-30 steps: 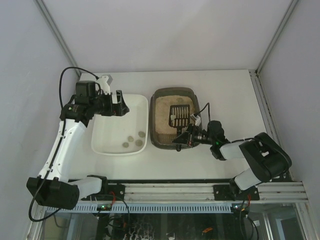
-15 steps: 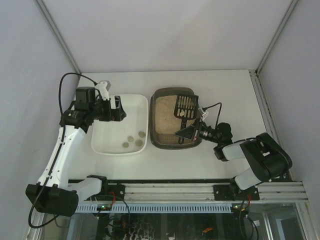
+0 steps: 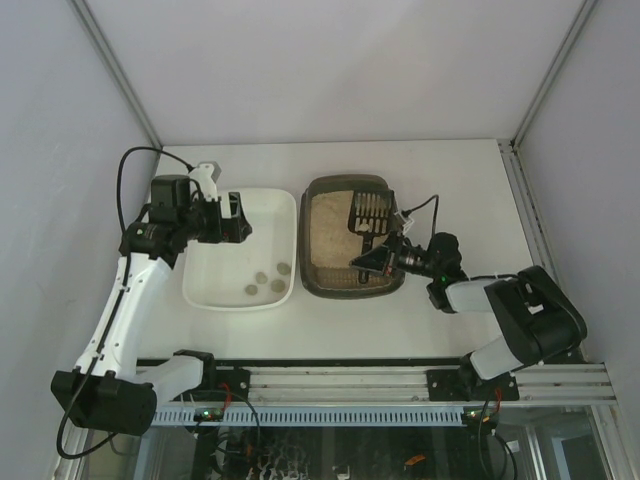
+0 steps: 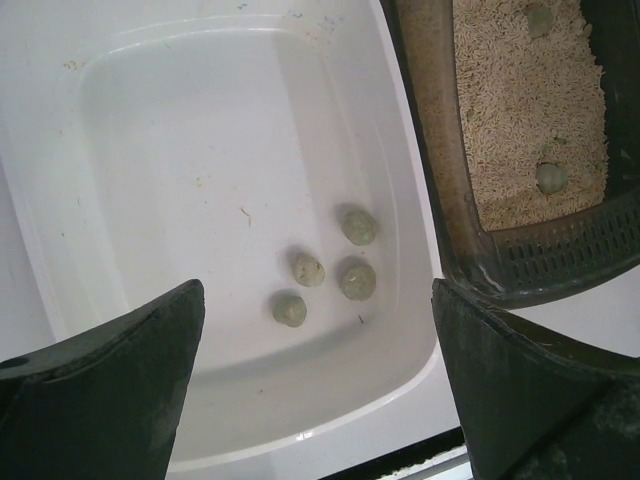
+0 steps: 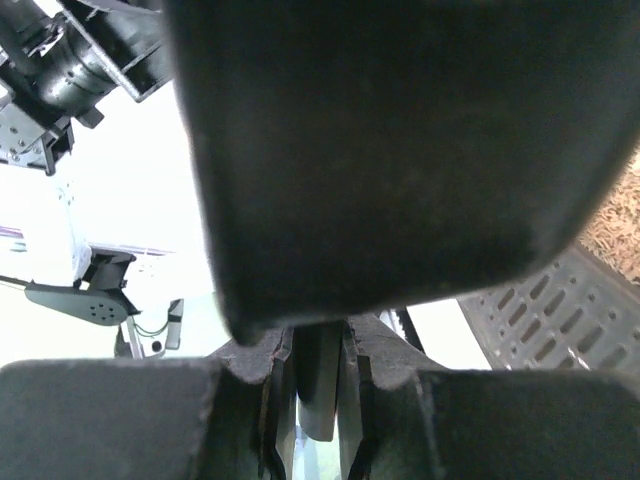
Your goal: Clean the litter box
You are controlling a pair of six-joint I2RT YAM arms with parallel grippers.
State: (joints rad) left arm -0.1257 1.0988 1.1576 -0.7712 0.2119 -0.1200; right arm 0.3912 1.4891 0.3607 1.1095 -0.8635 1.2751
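Observation:
The litter box [image 3: 314, 262] is a dark tray of beige litter at mid-table. My right gripper [image 3: 378, 262] is shut on the handle of a black slotted scoop [image 3: 368, 210], whose head sits tilted over the box's far right part. In the right wrist view the scoop [image 5: 400, 150] fills the top and its handle is pinched in the right gripper [image 5: 318, 370]. My left gripper [image 3: 238, 220] hangs open over the white tray [image 3: 205, 285]. In the left wrist view a round clump [image 4: 550, 177] lies in the litter box [image 4: 430, 150]; the left gripper [image 4: 318, 390] holds nothing.
Several grey-green clumps [image 4: 358, 278] lie in the white tray [image 4: 200, 150], near its front right corner [image 3: 268, 281]. The tray stands just left of the litter box. White walls close in the table on three sides; the arm rail runs along the near edge.
The right gripper lifted the scoop head out of the middle of the litter and carried it toward the box's far right. The left gripper drew back slightly to the left, still open.

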